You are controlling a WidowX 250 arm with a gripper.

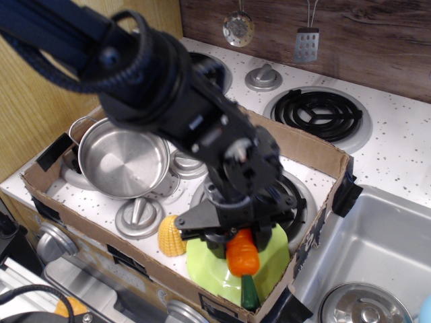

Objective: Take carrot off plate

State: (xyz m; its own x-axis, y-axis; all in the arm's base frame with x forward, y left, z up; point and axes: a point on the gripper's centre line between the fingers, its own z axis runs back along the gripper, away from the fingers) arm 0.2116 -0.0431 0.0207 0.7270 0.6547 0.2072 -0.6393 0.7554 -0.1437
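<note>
- The gripper point(232, 237) is hanging over the plate point(210, 264), which is lying at the front edge of the cardboard box point(311, 149), toward its front right corner.
- The carrot point(243, 258) is lying on the plate with its narrower orange end reaching up between the two black fingers point(213, 243) and its green stem pointing toward the box's front wall.
- The jaws are standing either side of the carrot's upper end — whether they are pressing on it cannot be told.
- The corn cob point(172, 235) is sitting just left of the plate, close to its rim.
- The steel pot point(124, 158) is standing in the box's left part, well apart from the plate.
</note>
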